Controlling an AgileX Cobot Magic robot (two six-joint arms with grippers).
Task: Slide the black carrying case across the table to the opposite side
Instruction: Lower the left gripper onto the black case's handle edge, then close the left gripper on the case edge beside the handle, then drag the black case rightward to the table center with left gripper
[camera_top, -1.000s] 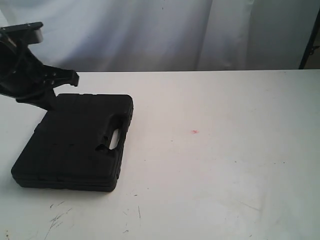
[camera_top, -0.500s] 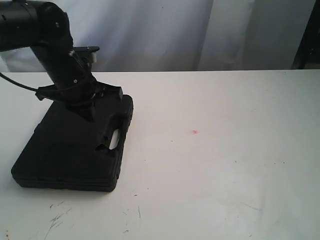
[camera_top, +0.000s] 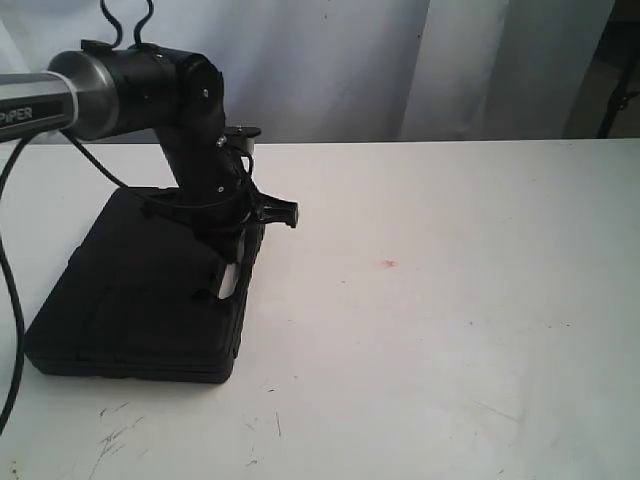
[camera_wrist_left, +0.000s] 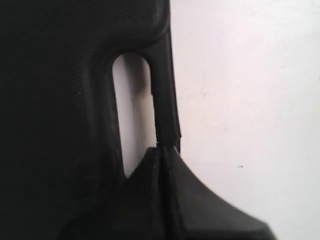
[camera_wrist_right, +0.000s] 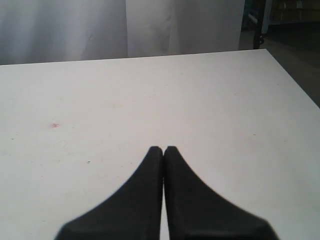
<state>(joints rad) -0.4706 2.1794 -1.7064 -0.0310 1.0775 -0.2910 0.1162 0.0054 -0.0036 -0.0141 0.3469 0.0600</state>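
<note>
A: What is the left tool (camera_wrist_left: 161, 150) doing?

B: Its two halves are pressed together, pinching nothing. The tip sits at one end of the handle bar (camera_wrist_left: 164, 90) of the case (camera_top: 140, 290), just beside the slot (camera_wrist_left: 134, 110). I cannot tell whether it bears on the plastic.

A: And the right tool (camera_wrist_right: 163, 149)?

B: Pressed together too, above bare tabletop (camera_top: 450, 330). Only the right wrist view shows it, with a small red spot (camera_wrist_right: 54, 125) off to one side.

A: How does the case look?

B: Flat, matte black moulded plastic, with an oblong slot cut through for the handle. The left wrist view shows white tabletop through that slot and the fine grain of the lid. The exterior view gives the whole outline, plus dark scratch marks (camera_top: 115, 435) on the tabletop in front of it.

A: Where does it lie, and pointing which way?

B: Flat on the left part of the tabletop in the exterior view. Its handle edge faces right, toward the red spot. That edge and the slot run from near to far, leaning slightly right at the far end. Which side is longer I cannot tell from this angle.
</note>
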